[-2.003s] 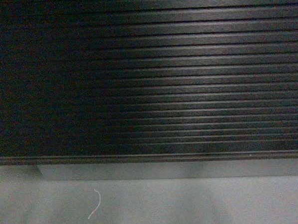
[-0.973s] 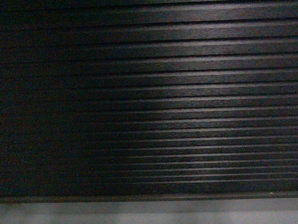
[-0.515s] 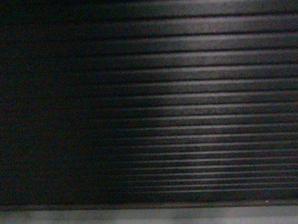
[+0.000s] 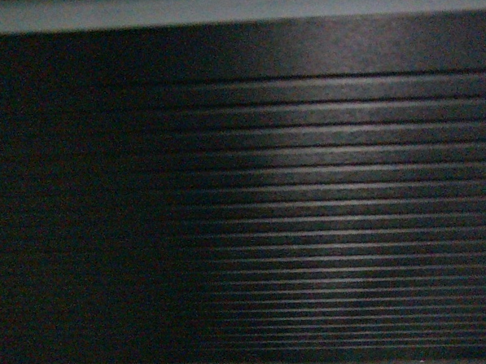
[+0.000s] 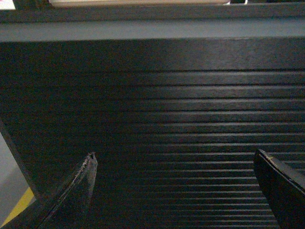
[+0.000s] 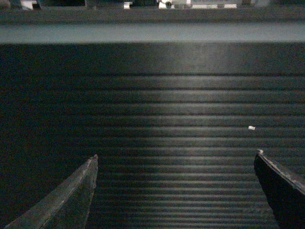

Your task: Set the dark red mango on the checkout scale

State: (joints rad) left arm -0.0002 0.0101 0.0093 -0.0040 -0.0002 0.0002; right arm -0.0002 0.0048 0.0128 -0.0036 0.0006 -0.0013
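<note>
Dark ribbed panelling is filling every view, since the robot is standing close against the front of the checkout (image 4: 309, 195) with its cameras looking at the counter's face rather than its top. Both sets of jaws are standing wide apart and holding nothing: the left gripper (image 5: 176, 186) is showing one fingertip at each lower corner of its wrist view, and the right gripper (image 6: 176, 186) is doing the same, with only the ribbed front between them. Both are pointing straight at the panel, probably because the arms are being carried low while the base is lining up. Beyond the jaws, a pale grey edge (image 6: 152, 32) is running along the top of the panel, likely the lip of the surface, and above it a few blurred bright shapes are showing, too small to name. Neither the dark red mango nor the scale is appearing in any view, so the fruit is not yet in hand and the task looks barely begun.
</note>
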